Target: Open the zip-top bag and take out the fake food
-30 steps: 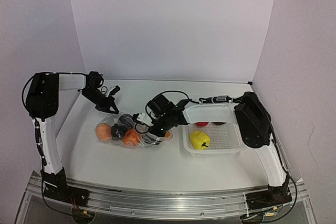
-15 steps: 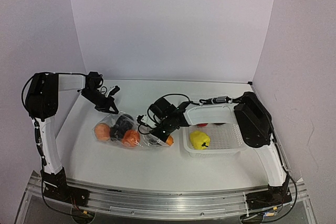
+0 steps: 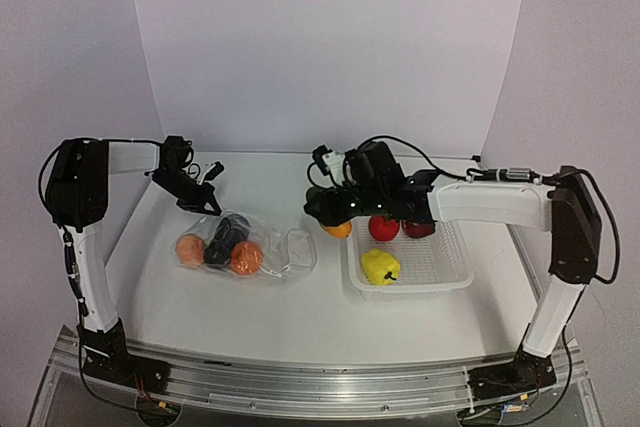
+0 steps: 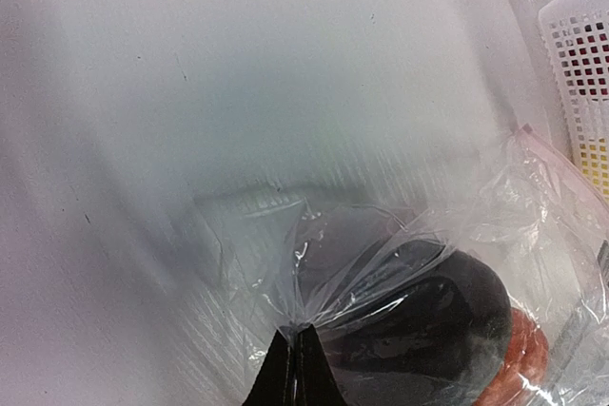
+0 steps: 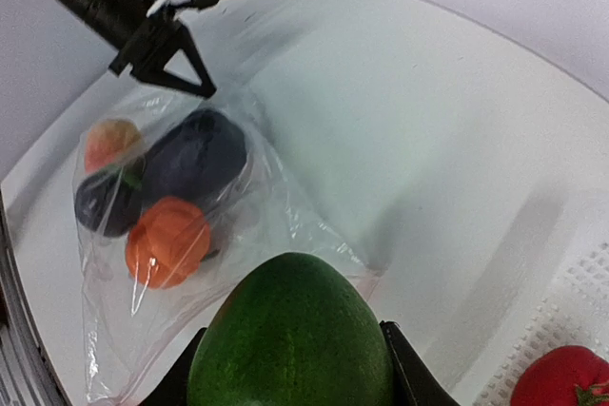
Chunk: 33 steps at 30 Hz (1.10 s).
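White table (image 3: 270, 317), plain pale walls (image 3: 330, 47) on three sides. Reference item: one white mesh basket (image 3: 410, 289), on the table's right half.

**Basket contents – 3 pieces**
- 1 yellow piece (image 3: 380, 267), near the front-left of the basket.
- 1 red piece (image 3: 384, 227), near the middle of the left side.
- 1 dark red piece (image 3: 418, 230), just right of the red one.

**Bag – 1, holding 4 pieces**
- The clear bag (image 3: 285, 247) lies flat on the table left of the basket, near it but not touching.
- 1 peach piece (image 3: 190, 249), at the end farthest from the basket.
- 2 purple pieces (image 5: 195, 164), side by side in the middle.
- 1 orange piece (image 3: 247, 258), the nearest of the four to the basket.

**Grippers – 2**
- Left gripper (image 4: 295, 341): jaws pressed together, pinching a fold of bag film at the far corner, on the side away from the basket.
- Right gripper (image 3: 332, 209): jaws clamped on 1 green fruit (image 5: 290, 330) with an orange underside, held up just outside the basket's far-left corner.

Total food in view – 8 pieces.
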Motion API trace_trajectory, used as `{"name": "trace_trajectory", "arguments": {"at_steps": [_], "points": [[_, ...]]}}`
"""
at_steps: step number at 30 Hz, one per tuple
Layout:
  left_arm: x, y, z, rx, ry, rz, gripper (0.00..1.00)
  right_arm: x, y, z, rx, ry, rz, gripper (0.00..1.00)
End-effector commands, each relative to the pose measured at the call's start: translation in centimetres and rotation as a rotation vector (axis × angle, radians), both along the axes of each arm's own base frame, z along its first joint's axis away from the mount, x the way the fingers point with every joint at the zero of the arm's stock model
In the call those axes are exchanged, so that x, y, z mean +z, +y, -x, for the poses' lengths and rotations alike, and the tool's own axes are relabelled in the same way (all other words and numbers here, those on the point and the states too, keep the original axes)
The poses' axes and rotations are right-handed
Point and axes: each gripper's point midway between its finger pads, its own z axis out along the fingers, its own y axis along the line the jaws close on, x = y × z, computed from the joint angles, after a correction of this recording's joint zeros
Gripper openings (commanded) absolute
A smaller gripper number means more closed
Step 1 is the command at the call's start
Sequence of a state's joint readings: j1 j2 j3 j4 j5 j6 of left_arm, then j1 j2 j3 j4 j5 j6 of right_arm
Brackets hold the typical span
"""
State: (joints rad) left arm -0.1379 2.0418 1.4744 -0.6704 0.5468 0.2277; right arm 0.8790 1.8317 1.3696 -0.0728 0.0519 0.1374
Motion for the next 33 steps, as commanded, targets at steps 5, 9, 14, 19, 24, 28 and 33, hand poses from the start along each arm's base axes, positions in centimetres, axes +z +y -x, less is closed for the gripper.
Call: {"name": "trace_trajectory", "arguments": {"at_steps": [5,9,14,19,24,28,33], "points": [[2.5,0.0,0.0,0.052,-0.025,0.041,0.00,3.5,-14.8,-2.7,-0.633,-0.113,0.265,0.19],[2.8,-0.3,0.3,0.064,-0.003,0.066,0.00,1.2,-21.2,0.2,-0.757,-0.025,0.525,0.27],[2.9,-0.4,0.2,0.068,-0.002,0.074,0.00,-1.6,-24.3,2.4,-0.823,0.116,0.532,0.63],[2.8,-0.4,0.3,0.072,0.004,0.074,0.00,-1.4,-22.9,1.7,-0.748,0.149,0.533,0.90],[2.3,-0.5,1.1,0.090,0.035,0.088,0.00,0.3,-19.7,0.3,-0.585,0.112,0.554,0.90],[2.1,-0.4,1.4,0.097,0.046,0.090,0.00,0.4,-10.1,1.4,-0.167,0.073,0.413,0.71],[2.6,-0.4,1.3,0.097,0.036,0.090,0.00,-1.8,-0.2,4.2,0.212,0.064,0.179,0.47]]}}
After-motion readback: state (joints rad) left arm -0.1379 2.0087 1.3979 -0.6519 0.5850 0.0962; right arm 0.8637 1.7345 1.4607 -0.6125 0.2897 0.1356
